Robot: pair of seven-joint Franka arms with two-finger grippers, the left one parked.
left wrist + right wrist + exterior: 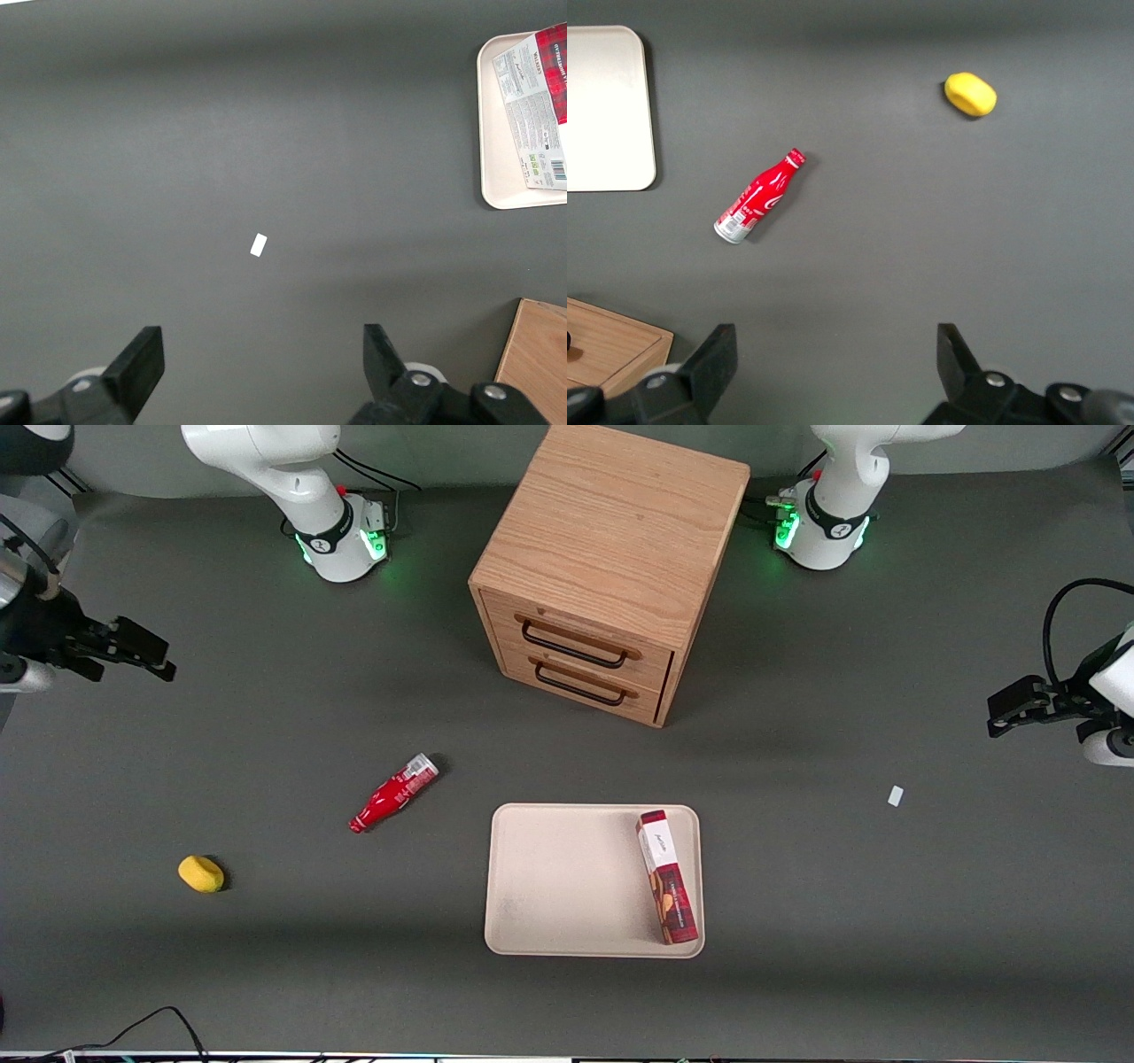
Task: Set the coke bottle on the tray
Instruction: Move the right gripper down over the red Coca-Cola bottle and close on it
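Not yet begun: coke bottle (394, 793) lying on its side left of centre in the front view, well apart from tray (549, 886) holding only a biscuit box (667, 877); gripper (142, 655) wide open, empty, upper left; grasp and transfer left

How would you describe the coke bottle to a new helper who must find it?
Start at the cabinet, then look nearer the camera to the tray. The bottle lies on its side on the table beside the tray, toward the working arm's end. It is slim and red, unlike the yellow lemon; the open claw hovers well away.
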